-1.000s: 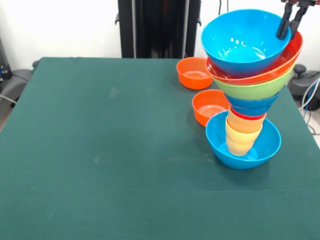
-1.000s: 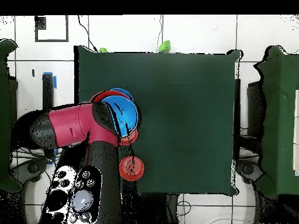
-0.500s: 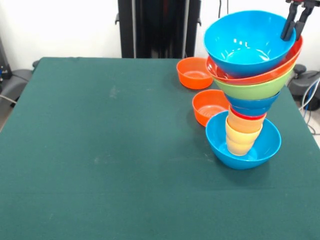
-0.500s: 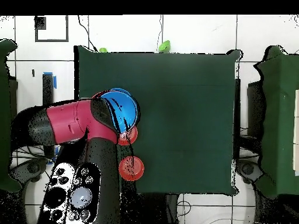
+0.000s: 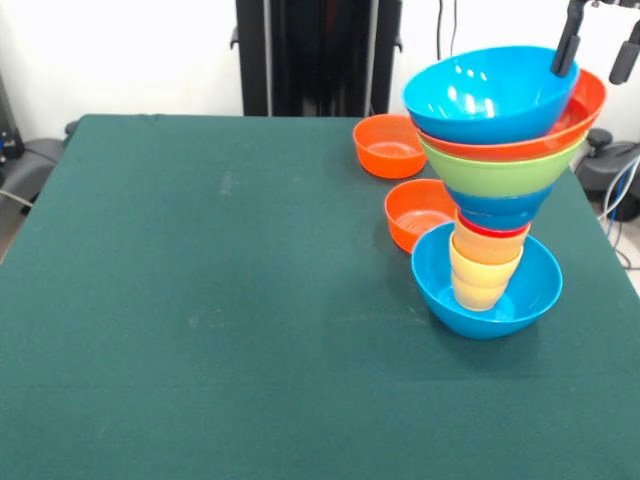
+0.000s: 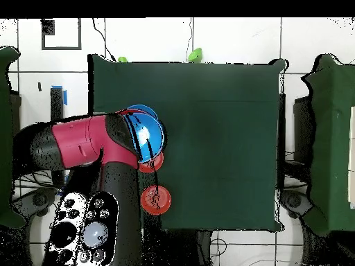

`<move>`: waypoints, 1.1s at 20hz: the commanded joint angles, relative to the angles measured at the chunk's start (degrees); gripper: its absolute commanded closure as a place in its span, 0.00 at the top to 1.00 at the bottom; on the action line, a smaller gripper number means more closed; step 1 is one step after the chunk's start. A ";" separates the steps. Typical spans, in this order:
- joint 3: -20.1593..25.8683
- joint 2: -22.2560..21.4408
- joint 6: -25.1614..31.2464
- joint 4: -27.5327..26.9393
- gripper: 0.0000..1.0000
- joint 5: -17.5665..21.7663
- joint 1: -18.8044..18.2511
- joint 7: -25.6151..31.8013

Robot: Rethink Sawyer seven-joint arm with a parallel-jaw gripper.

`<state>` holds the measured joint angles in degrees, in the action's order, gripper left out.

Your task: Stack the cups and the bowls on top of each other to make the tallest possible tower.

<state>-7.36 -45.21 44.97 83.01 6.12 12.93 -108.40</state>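
The tower [image 5: 497, 190] stands at the table's right side in the front view. Its base is a large light-blue bowl [image 5: 487, 290]. In it are nested yellow and orange cups [image 5: 484, 270], then a red cup's rim [image 5: 493, 229]. Above come a small dark blue bowl [image 5: 504, 208], a green bowl [image 5: 497, 170], a large orange bowl [image 5: 572, 118] and a light-blue bowl [image 5: 487, 92] on top. My gripper [image 5: 597, 46] hangs open by the top bowl's far right rim, with nothing between its fingers. Seen from overhead, the top bowl [image 6: 148, 131] shows beside my red arm [image 6: 80, 142].
Two small orange bowls sit on the green cloth left of the tower, one [image 5: 388, 146] farther back and one [image 5: 419, 212] touching the base bowl. From overhead they show as one bowl [image 6: 155, 199] near the table edge and one [image 6: 153, 163] half under the tower.
My gripper's fingers have spread apart and let go of the top light-blue bowl's rim. That bowl has settled more level on the tower, and the gripper has risen slightly.
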 commanded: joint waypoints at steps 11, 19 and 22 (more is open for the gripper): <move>1.98 1.00 4.01 -0.66 1.00 -0.59 -0.53 -6.85; 1.97 0.78 4.71 -0.73 1.00 -0.72 -0.42 -6.87; 2.11 0.11 5.82 -0.82 1.00 -0.98 -0.59 -6.41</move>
<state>-7.36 -45.38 45.09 83.02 5.97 12.89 -108.40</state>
